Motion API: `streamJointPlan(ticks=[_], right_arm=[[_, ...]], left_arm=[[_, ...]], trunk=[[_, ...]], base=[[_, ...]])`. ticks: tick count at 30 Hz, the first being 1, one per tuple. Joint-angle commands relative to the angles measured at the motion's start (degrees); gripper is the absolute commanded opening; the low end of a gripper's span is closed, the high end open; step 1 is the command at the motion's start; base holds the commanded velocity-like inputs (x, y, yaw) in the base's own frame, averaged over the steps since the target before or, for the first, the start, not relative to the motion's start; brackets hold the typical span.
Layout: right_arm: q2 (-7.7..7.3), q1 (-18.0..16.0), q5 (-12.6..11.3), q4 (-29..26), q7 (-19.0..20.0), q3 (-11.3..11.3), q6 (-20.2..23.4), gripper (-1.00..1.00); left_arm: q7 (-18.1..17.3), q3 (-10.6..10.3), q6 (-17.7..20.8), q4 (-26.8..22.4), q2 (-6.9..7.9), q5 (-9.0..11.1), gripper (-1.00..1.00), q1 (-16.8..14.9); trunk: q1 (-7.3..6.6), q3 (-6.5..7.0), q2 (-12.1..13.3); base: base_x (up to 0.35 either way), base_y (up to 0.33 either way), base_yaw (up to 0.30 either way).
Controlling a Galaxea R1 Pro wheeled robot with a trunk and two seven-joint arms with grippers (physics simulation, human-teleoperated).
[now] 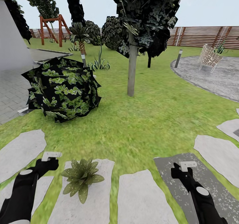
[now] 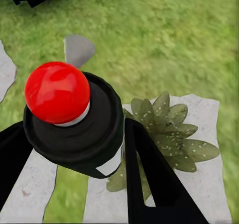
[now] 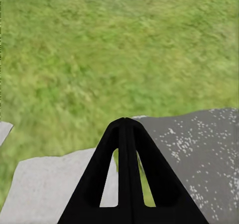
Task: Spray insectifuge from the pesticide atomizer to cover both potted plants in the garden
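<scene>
A dark bottle with a white label patch and a round red top, the pesticide atomizer (image 2: 74, 129), stands upright between my left gripper's fingers (image 2: 154, 184). My left gripper (image 1: 48, 162) is shut on it, low at the left over the stepping stones. One potted plant (image 1: 82, 177), a low rosette of speckled olive leaves, sits on a pale stone just right of that gripper; it is also in the left wrist view (image 2: 172, 132), past the bottle. The second potted plant is out of view. My right gripper (image 1: 185, 170) is shut and empty above a dark speckled stone (image 3: 199, 149).
A round dark leafy bush (image 1: 63, 88) stands ahead on the left and a tree trunk (image 1: 132, 69) straight ahead on the lawn. Pale stepping stones (image 1: 141, 197) lie along the front. Far right are a gravel circle with a wicker chair (image 1: 209, 58) and the slatted fence (image 1: 205, 35).
</scene>
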Motion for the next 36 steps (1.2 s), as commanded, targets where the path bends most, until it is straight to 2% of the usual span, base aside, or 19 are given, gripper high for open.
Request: streamJointPlan(ticks=[1, 18, 36], right_arm=[[0.08, 0.0, 0.4, -0.1, 0.5, -0.2, 0.2, 1.0], [0.13, 0.0, 0.8, -0.2, 0.5, 0.2, 1.2, 1.0], [0.13, 0.0, 0.7, -0.2, 0.4, 0.2, 1.1, 1.0]], left_arm=[[-0.4, 0.1, 0.1, -0.1, -0.01, -0.5, -1.0, 0.1], [-0.3, 0.0, 0.0, 0.0, -0.11, -0.5, -1.0, 0.2], [-0.3, 0.0, 0.0, -0.2, -0.18, -0.4, -1.0, 1.5]], trunk=[[0.0, -0.05, 0.0], [0.0, -0.08, 0.0], [0.0, -0.75, 0.0]], base=[[0.0, 0.0, 0.0], [0.0, 0.0, 0.008], [0.0, 0.0, 0.262]])
